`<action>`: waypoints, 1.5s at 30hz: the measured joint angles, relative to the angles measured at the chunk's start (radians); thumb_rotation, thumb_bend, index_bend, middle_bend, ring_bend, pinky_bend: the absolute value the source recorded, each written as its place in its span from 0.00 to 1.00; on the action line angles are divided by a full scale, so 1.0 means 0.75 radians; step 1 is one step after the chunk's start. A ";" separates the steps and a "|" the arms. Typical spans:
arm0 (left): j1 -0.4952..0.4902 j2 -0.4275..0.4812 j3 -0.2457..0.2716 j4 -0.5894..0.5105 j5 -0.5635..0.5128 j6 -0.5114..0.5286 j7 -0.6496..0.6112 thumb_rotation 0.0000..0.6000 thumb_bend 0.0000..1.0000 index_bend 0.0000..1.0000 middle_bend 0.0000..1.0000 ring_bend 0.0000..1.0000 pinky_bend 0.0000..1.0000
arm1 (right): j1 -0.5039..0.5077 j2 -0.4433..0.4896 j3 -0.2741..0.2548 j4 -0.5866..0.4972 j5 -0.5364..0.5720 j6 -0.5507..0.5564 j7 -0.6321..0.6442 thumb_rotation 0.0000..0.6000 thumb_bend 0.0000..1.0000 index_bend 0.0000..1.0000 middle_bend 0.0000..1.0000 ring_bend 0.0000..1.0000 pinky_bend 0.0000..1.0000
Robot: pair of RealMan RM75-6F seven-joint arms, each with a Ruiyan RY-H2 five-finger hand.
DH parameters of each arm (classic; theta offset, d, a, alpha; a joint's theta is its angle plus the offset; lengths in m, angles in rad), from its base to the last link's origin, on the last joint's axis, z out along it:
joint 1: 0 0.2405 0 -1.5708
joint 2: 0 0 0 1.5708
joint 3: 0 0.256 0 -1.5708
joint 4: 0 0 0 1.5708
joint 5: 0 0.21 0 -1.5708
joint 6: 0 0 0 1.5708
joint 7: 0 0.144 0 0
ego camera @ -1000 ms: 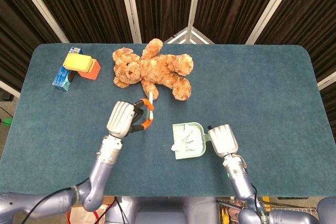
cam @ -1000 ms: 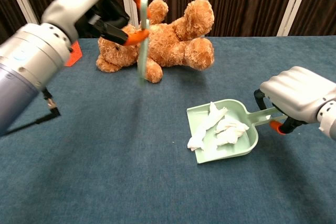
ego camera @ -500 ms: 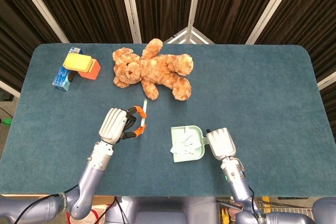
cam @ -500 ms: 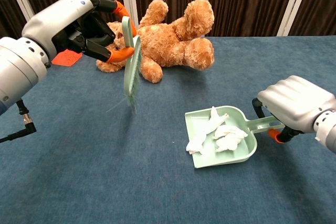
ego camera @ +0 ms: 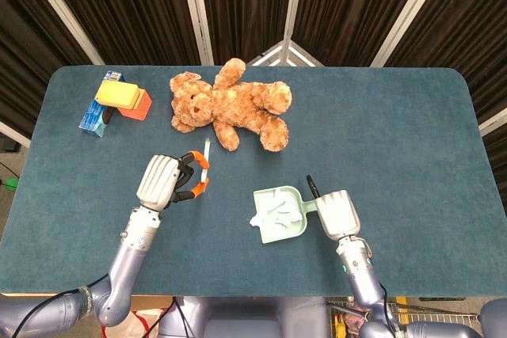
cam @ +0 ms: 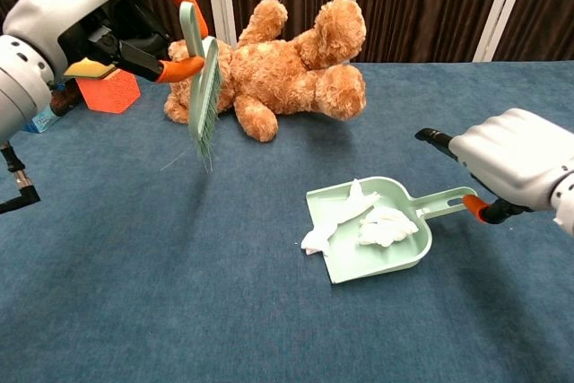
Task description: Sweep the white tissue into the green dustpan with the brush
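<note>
The left hand [cam: 99, 24] grips the pale green brush [cam: 204, 87], bristles down, clear of the blue surface [cam: 179, 293]. The crumpled white tissue [cam: 359, 217] lies mostly in the green plastic dustpan [cam: 395, 253], well right of the brush, one end overhanging its left lip. The right hand [cam: 516, 168] is open at the dustpan's handle.

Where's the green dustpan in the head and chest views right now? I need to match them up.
Head view: dustpan lies low, just right of centre, beside the right hand.
Chest view: dustpan lies right of centre, its handle at that hand.
Shared landmark: the teddy bear behind it.
</note>
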 measured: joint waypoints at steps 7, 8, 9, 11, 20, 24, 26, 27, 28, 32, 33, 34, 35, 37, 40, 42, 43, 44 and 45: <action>-0.011 0.092 0.037 -0.048 -0.048 -0.080 0.244 1.00 0.59 0.77 1.00 1.00 1.00 | -0.024 0.077 0.005 -0.044 -0.021 0.026 0.054 1.00 0.46 0.00 0.86 0.87 0.89; -0.014 0.107 0.043 -0.057 -0.064 -0.094 0.298 1.00 0.59 0.77 1.00 1.00 1.00 | -0.027 0.090 0.007 -0.052 -0.025 0.030 0.060 1.00 0.46 0.00 0.86 0.87 0.89; -0.018 0.122 0.049 -0.067 -0.083 -0.108 0.358 1.00 0.60 0.77 1.00 1.00 1.00 | -0.028 0.098 0.007 -0.056 -0.030 0.033 0.063 1.00 0.46 0.00 0.86 0.87 0.89; -0.028 0.158 0.066 -0.093 -0.135 -0.135 0.525 1.00 0.60 0.77 1.00 1.00 1.00 | -0.032 0.117 0.006 -0.061 -0.048 0.042 0.065 1.00 0.46 0.00 0.86 0.87 0.89; -0.087 0.301 0.158 -0.224 -0.423 -0.164 1.292 1.00 0.26 0.34 0.88 0.95 1.00 | -0.059 0.196 0.013 -0.129 -0.063 0.068 0.100 1.00 0.46 0.00 0.86 0.87 0.89; -0.108 0.351 0.193 -0.312 -0.568 -0.152 1.403 1.00 0.05 0.04 0.64 0.82 0.95 | -0.071 0.219 0.009 -0.148 -0.075 0.079 0.111 1.00 0.46 0.00 0.86 0.87 0.89; -0.110 0.363 0.200 -0.346 -0.588 -0.136 1.404 1.00 0.01 0.00 0.54 0.76 0.88 | -0.077 0.229 0.009 -0.156 -0.078 0.084 0.117 1.00 0.46 0.00 0.86 0.87 0.89; -0.110 0.366 0.201 -0.352 -0.584 -0.129 1.392 1.00 0.00 0.00 0.49 0.74 0.85 | -0.079 0.235 0.009 -0.159 -0.080 0.086 0.119 1.00 0.46 0.00 0.86 0.87 0.89; -0.109 0.370 0.201 -0.357 -0.571 -0.120 1.368 1.00 0.00 0.00 0.46 0.72 0.83 | -0.081 0.241 0.010 -0.162 -0.083 0.088 0.120 1.00 0.46 0.00 0.86 0.87 0.89; -0.093 0.391 0.203 -0.379 -0.504 -0.092 1.251 1.00 0.00 0.00 0.33 0.60 0.71 | -0.092 0.270 0.015 -0.177 -0.090 0.099 0.143 1.00 0.46 0.00 0.86 0.85 0.87; -0.086 0.398 0.205 -0.384 -0.486 -0.086 1.217 1.00 0.00 0.00 0.30 0.56 0.67 | -0.095 0.276 0.016 -0.180 -0.093 0.100 0.151 1.00 0.46 0.00 0.86 0.84 0.86; -0.075 0.411 0.208 -0.392 -0.460 -0.077 1.168 1.00 0.00 0.00 0.26 0.52 0.63 | -0.099 0.285 0.016 -0.182 -0.097 0.102 0.164 1.00 0.46 0.00 0.85 0.83 0.84; -0.065 0.422 0.212 -0.398 -0.440 -0.070 1.131 1.00 0.00 0.00 0.24 0.48 0.59 | -0.103 0.293 0.016 -0.184 -0.101 0.104 0.174 1.00 0.46 0.00 0.83 0.80 0.82; -0.036 0.454 0.224 -0.410 -0.396 -0.054 1.043 1.00 0.00 0.00 0.19 0.42 0.52 | -0.111 0.307 0.016 -0.183 -0.111 0.109 0.200 1.00 0.46 0.00 0.78 0.75 0.78; 0.014 0.510 0.249 -0.422 -0.336 -0.031 0.918 1.00 0.00 0.00 0.08 0.24 0.38 | -0.127 0.326 0.018 -0.172 -0.129 0.116 0.267 1.00 0.46 0.00 0.62 0.58 0.59; 0.046 0.543 0.268 -0.426 -0.299 -0.018 0.838 1.00 0.00 0.00 0.01 0.11 0.23 | -0.140 0.337 0.018 -0.164 -0.139 0.119 0.328 1.00 0.46 0.00 0.40 0.32 0.35; 0.068 0.566 0.282 -0.427 -0.272 -0.010 0.781 1.00 0.00 0.00 0.00 0.07 0.19 | -0.144 0.340 0.018 -0.162 -0.144 0.119 0.348 1.00 0.45 0.00 0.29 0.20 0.24; 0.085 0.584 0.294 -0.428 -0.250 -0.004 0.737 1.00 0.00 0.00 0.00 0.03 0.12 | -0.152 0.348 0.017 -0.158 -0.154 0.120 0.393 1.00 0.44 0.00 0.22 0.14 0.19; 0.103 0.602 0.306 -0.429 -0.225 0.004 0.692 1.00 0.00 0.00 0.00 0.01 0.10 | -0.162 0.358 0.013 -0.155 -0.167 0.120 0.443 1.00 0.43 0.00 0.13 0.07 0.13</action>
